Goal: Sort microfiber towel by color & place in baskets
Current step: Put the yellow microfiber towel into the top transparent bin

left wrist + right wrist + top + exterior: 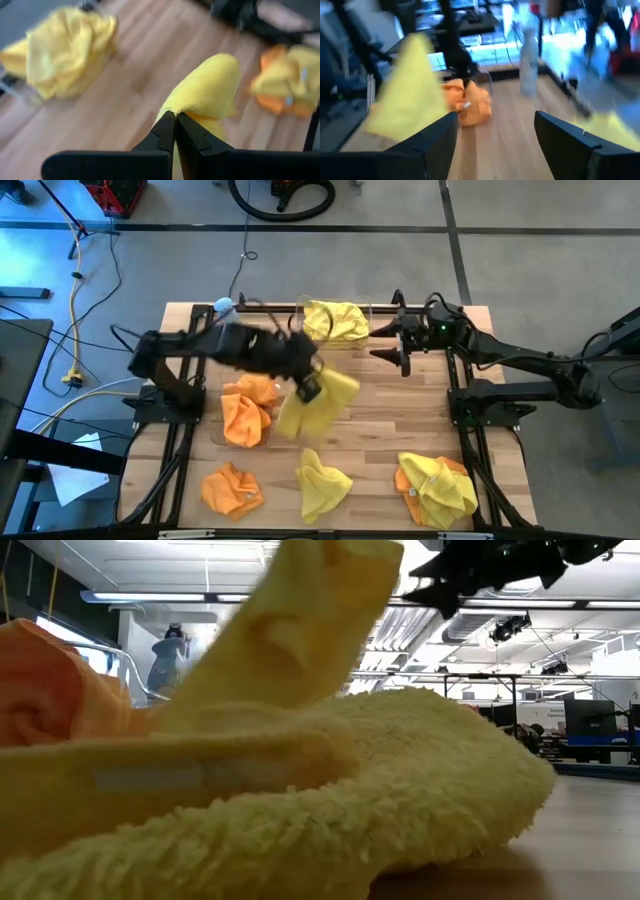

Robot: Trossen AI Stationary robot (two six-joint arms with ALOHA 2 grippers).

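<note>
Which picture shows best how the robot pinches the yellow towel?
The left wrist view: the left gripper is shut on the yellow towel up close. The high view shows it dangling; the right wrist view, blurred; the low view doesn't show the pinch.

Yellow towel (315, 405), orange towel (248, 410)

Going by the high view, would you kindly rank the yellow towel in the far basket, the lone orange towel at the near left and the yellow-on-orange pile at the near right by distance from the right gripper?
1. Yellow towel in the far basket, beside the right gripper.
2. Yellow-on-orange pile, near right edge.
3. Lone orange towel, near left corner.
</note>
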